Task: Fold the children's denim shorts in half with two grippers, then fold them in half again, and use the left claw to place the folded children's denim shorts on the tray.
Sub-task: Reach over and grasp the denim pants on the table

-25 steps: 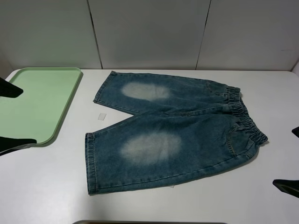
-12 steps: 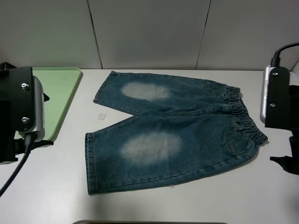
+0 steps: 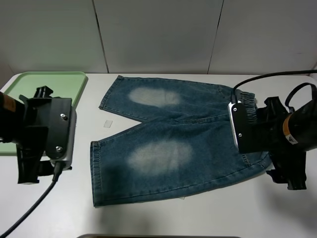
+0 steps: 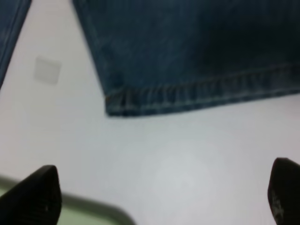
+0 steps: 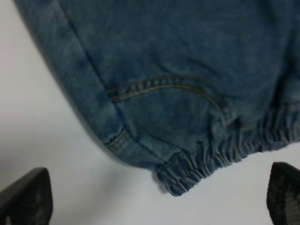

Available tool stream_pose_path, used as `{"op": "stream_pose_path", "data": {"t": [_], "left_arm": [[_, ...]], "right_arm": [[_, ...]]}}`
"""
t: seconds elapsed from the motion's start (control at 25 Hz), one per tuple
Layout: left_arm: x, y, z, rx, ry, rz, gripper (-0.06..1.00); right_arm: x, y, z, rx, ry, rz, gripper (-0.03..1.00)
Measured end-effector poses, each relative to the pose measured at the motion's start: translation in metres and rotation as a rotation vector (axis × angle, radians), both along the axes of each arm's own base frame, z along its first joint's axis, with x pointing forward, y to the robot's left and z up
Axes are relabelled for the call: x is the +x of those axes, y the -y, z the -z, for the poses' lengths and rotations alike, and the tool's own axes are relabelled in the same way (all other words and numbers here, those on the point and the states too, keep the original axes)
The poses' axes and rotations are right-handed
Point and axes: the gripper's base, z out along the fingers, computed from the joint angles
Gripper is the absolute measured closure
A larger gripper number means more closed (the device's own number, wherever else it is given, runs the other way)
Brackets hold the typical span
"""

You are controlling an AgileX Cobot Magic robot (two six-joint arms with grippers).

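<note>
Both claws gape over the spread shorts.
The left gripper hangs with its jaws wide apart above the white table, just off a leg's hemmed cuff. The right gripper, equally wide, hovers at the corner of the elastic waistband. The children's denim shorts lie flat and unfolded, apart from the pale green tray.

End effectors now nearer shorts
</note>
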Motion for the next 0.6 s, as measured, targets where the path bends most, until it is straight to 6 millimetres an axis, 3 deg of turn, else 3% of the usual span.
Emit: {"op": "stream_pose_path", "data": {"t": [0.2,0.6], "left_arm": [[0.005,0.017,0.018,0.007,-0.011,0.050,0.07],[0.020,0.027,0.057,0.042,-0.060,0.054,0.07]], "right_arm": [[0.008,0.003,0.013,-0.053,-0.029,-0.019,0.27],[0.026,0.031,0.014,0.009,0.032,0.058,0.27]]}}
